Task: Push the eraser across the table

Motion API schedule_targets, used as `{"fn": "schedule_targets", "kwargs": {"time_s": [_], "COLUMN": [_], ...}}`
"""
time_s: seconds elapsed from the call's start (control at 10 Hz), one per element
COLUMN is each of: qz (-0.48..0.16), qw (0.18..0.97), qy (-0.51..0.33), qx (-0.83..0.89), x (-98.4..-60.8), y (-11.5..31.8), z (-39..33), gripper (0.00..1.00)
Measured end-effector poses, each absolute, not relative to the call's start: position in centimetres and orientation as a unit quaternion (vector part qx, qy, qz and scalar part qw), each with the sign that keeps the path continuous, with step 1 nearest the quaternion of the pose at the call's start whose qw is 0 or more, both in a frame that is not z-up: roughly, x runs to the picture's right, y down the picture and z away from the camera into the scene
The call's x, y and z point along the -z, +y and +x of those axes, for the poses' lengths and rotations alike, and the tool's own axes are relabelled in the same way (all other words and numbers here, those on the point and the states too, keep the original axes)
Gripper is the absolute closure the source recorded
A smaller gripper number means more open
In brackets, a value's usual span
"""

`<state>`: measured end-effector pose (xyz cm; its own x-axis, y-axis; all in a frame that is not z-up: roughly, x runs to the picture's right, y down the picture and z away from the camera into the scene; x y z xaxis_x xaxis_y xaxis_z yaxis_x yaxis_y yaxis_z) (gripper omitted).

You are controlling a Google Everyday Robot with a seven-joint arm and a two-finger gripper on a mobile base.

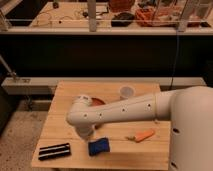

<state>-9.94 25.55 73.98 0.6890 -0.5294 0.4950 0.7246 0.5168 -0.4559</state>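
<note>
Camera view, starting at the near edge of the wooden table (60, 100): the eraser (54, 151), a dark block with pale stripes, lies flat at the front-left corner, close to the table's edge. Just to its right, apart from it, sits a blue sponge-like block (99, 147). Further right and slightly farther back lies an orange pen-shaped object (142, 135), angled on the boards.

Behind the blue block, the gripper (86, 133) hangs just over the table under the bend of the white arm (120, 111), above and to the right of the eraser and not touching it. Its end points down and away from the lens, so I cannot tell whether it is spread wide or drawn narrow, and nothing shows as held. The arm reaches in from the robot's large white body at the right.

Beyond the arm, a red-orange item (95, 101) peeks out, partly hidden. A pale cup (127, 92) stands upright near the far edge. Past the table, a dark wall rises to a cluttered shelf (70, 20).
</note>
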Motion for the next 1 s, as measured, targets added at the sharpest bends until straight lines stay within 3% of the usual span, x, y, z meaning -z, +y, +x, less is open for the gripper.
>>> {"fn": "schedule_targets", "kwargs": {"time_s": [1.0], "qz": [-0.320], "qw": [0.848], "qy": [-0.171], "qx": [0.385], "x": [-74.1], "y": [27.9], "z": [-11.9], "gripper": [0.96]}}
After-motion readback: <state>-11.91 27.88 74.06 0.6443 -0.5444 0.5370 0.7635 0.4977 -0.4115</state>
